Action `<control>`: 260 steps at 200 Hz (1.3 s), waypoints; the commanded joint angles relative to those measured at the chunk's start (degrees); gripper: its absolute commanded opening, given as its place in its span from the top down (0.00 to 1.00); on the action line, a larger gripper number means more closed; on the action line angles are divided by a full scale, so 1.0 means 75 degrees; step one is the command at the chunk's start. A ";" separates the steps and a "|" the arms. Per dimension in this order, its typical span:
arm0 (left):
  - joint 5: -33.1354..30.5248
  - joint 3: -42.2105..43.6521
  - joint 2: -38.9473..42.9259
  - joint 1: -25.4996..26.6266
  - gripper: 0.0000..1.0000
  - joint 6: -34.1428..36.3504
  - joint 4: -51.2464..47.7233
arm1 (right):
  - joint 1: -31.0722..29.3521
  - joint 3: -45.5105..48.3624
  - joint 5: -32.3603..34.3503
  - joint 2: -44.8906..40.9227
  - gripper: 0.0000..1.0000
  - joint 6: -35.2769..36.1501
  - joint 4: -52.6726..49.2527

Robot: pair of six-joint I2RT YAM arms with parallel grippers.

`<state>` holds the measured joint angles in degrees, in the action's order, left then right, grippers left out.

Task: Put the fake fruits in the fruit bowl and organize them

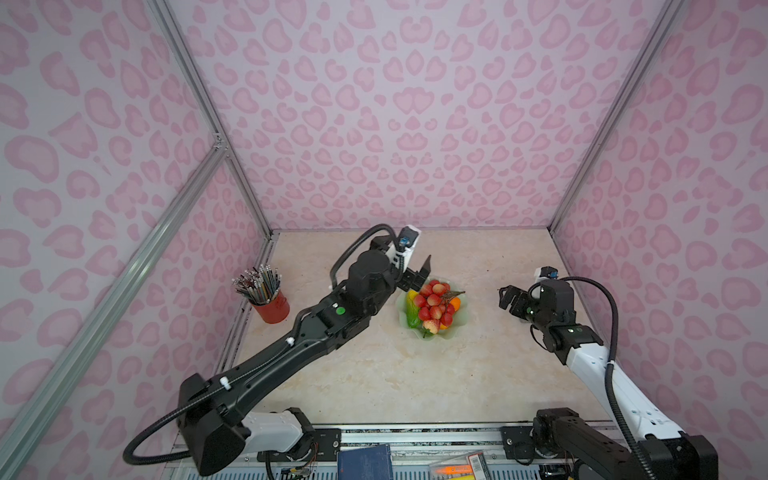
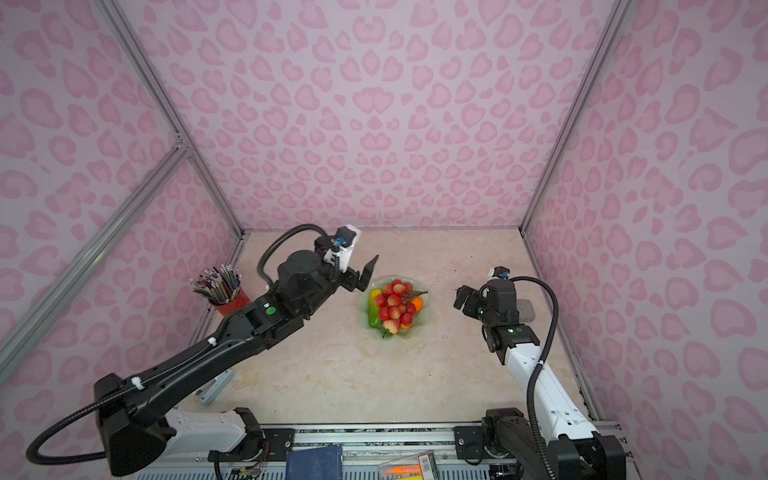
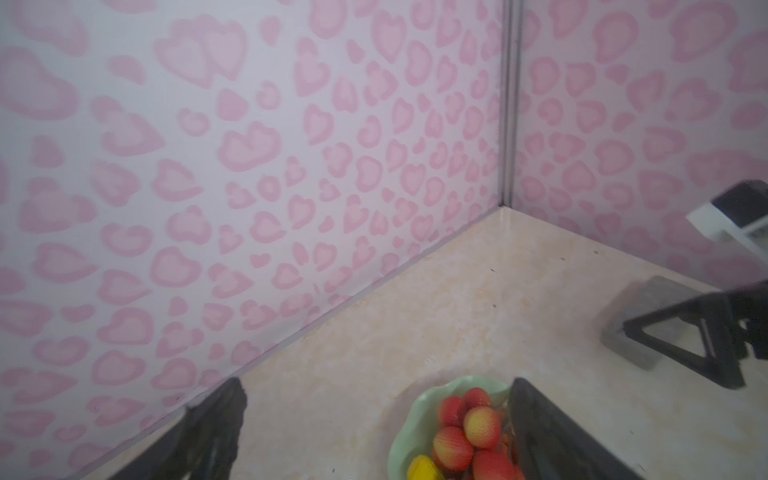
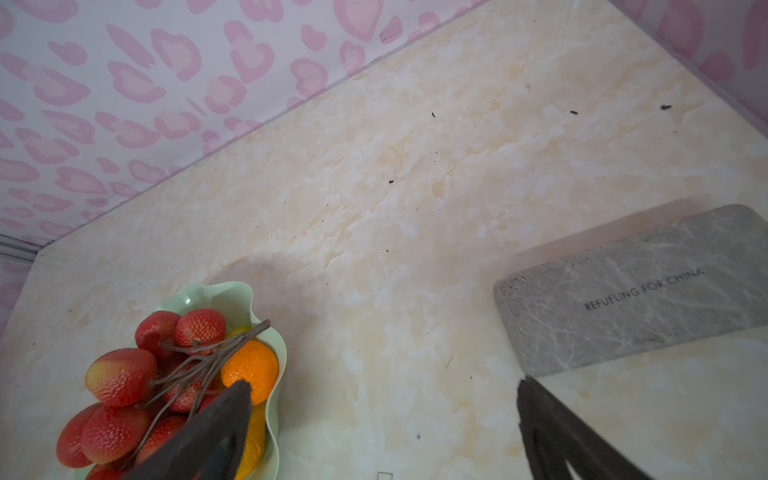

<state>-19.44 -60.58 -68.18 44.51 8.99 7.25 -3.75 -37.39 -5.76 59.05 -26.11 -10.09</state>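
The fruit bowl (image 1: pixel 459 324) (image 2: pixel 424 322) is a pale green wavy dish near mid-table. Piled in it are the fake fruits: a red berry cluster (image 1: pixel 434 305) (image 2: pixel 395 305) (image 4: pixel 120 376) on twigs, a small orange ball (image 1: pixel 456 304) (image 4: pixel 249 368), a yellow-green oblong (image 1: pixel 411 309) (image 2: pixel 374 309) and a strawberry (image 1: pixel 432 326). My left gripper (image 1: pixel 419 277) (image 2: pixel 365 277) (image 3: pixel 376 388) hangs open well above the bowl's far-left rim (image 3: pixel 409 419), holding nothing. My right gripper (image 1: pixel 509 297) (image 2: pixel 463 297) (image 4: pixel 384 384) stands open and empty over bare table to the right of the bowl.
A red cup of pencils (image 1: pixel 272 305) (image 2: pixel 230 301) stands by the left wall. A grey rectangular block (image 4: pixel 640 291) (image 2: pixel 525 309) (image 3: pixel 636 328) lies by the right wall behind the right arm. Pink patterned walls close in three sides.
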 commanded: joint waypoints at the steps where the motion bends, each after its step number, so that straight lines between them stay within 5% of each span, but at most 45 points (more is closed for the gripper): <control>1: -0.0858 0.1841 0.1455 -0.0824 0.02 -0.0847 0.1474 | -0.0013 0.0246 0.0719 0.0026 0.01 0.0253 0.0588; 37: -0.2675 0.4743 0.3900 -0.2377 0.04 -0.1124 0.1419 | -0.0488 0.1442 0.2410 -0.0362 0.01 0.1231 0.2612; 62: -0.2746 0.6687 0.4661 -0.3264 0.04 -0.1349 0.3493 | -0.0999 0.2131 0.4134 -0.0036 0.01 0.2400 0.4393; 93: -0.1780 0.6925 0.3004 -0.4774 0.04 -0.2020 0.3923 | -0.0994 0.2408 0.4259 0.1306 0.01 0.3315 0.6255; 121: -0.0651 0.7054 0.0898 -0.5578 0.04 -0.2258 0.5725 | -0.1006 0.2547 0.4225 0.2520 0.01 0.3933 0.7979; 156: 0.0476 0.6175 -0.0984 -0.5748 0.03 -0.1913 0.6559 | -0.0718 0.2696 0.4076 0.3803 0.01 0.3885 0.9753; 173: 0.0947 0.5717 -0.2369 -0.5776 0.02 -0.1664 0.7249 | -0.0584 0.2589 0.3770 0.3505 0.01 0.3695 0.8981; 182: 0.1458 0.5564 -0.2071 -0.5966 0.04 -0.1760 0.6350 | -0.0350 0.2588 0.3314 0.3523 0.01 0.3539 0.8849; 197: 0.1432 0.5668 -0.2129 -0.6073 0.02 -0.1871 0.6675 | -0.0145 0.2729 0.3126 0.4308 0.00 0.3506 1.0240; 210: 0.1397 0.5689 -0.2167 -0.6042 0.02 -0.1832 0.6800 | -0.0119 0.2475 0.3096 0.3744 0.00 0.3255 0.8697; 225: 0.1334 0.5636 -0.2177 -0.5988 0.02 -0.1773 0.6710 | -0.0137 0.2670 0.3084 0.4212 0.00 0.3443 0.9898; 244: 0.1264 0.5634 -0.2159 -0.5937 0.02 -0.1728 0.6683 | -0.0163 0.2404 0.3145 0.3833 0.00 0.3341 0.8703; 260: 0.1245 0.5583 -0.2188 -0.5919 0.02 -0.1735 0.6609 | -0.0162 0.2589 0.3161 0.4077 0.00 0.3387 0.9483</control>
<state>-10.17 -17.85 -84.09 -0.03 -4.62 54.83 -4.97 -18.65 17.96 88.60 -0.43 57.47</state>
